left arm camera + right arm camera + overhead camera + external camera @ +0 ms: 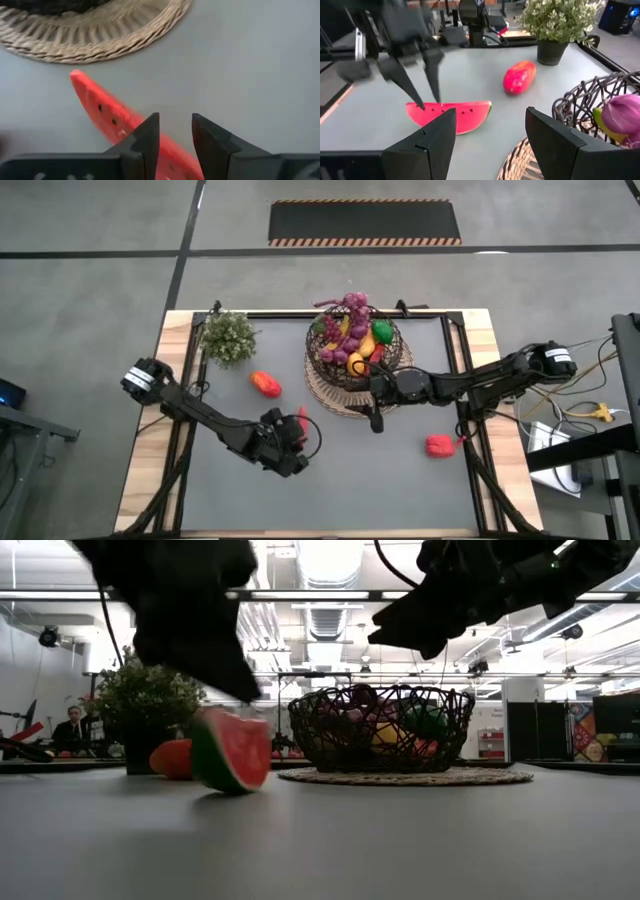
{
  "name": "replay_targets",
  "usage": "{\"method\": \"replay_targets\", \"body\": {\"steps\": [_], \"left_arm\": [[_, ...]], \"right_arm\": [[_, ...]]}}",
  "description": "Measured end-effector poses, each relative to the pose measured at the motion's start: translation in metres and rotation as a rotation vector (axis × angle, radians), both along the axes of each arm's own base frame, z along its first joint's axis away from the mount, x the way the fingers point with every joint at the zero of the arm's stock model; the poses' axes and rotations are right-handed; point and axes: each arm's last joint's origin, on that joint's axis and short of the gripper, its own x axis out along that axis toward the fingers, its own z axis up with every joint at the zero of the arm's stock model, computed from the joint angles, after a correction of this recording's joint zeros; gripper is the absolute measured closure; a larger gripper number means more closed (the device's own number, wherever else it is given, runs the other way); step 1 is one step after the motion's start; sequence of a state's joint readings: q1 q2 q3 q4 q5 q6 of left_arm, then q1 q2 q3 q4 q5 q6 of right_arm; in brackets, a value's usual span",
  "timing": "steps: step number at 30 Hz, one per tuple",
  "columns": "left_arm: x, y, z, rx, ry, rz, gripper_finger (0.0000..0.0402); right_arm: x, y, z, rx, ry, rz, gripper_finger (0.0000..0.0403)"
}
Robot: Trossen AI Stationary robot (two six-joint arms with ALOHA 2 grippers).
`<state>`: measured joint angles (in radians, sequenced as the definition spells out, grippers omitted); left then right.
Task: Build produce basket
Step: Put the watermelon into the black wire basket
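The watermelon slice (452, 116) stands on the grey table between the plant and the basket, rind down, with my left gripper (428, 102) partly open above it. In the left wrist view the slice (100, 105) runs out past the fingers. The dark wire basket (358, 345) sits on a woven mat (325, 395) at the far middle and holds grapes, a banana and other produce. My right gripper (373, 408) hovers open just near of the basket, pointing toward the table's left, with nothing between its fingers (435, 140). My left gripper hovers with parted fingers just over the watermelon slice, near one end of its straight red top edge (426, 107). The fingers slant down from above toward the slice. The slice stands on edge, and its green rind (222, 785) is down at the table.
A red fruit (265, 384) lies near the potted plant (228, 335) at the far left. Another red piece (438, 445) lies toward the right edge. The near half of the grey mat (330, 490) is free room. A person sits in the room behind.
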<state>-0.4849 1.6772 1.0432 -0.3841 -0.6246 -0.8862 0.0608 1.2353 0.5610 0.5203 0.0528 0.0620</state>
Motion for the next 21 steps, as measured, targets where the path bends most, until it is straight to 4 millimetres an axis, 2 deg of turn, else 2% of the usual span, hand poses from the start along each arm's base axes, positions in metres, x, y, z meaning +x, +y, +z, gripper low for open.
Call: {"method": "replay_targets", "body": {"steps": [3,8,15,21], "left_arm": [[-0.002,0.002,0.016,-0.087,-0.054,0.038,0.0293],[-0.008,0.018,0.022,-0.207,-0.091,0.223,0.0244],[-0.003,0.036,0.001,-0.221,-0.045,0.341,0.0174],[0.0,0.039,-0.006,-0.239,-0.014,0.348,0.0162]], "right_arm": [[0.001,0.0,-0.002,-0.014,0.007,0.003,0.0182],[0.001,0.0,-0.003,-0.021,0.014,0.006,0.0182],[0.0,0.0,-0.005,-0.03,0.032,0.008,0.0182],[0.0,0.0,-0.007,-0.031,0.056,0.008,0.0182]]}}
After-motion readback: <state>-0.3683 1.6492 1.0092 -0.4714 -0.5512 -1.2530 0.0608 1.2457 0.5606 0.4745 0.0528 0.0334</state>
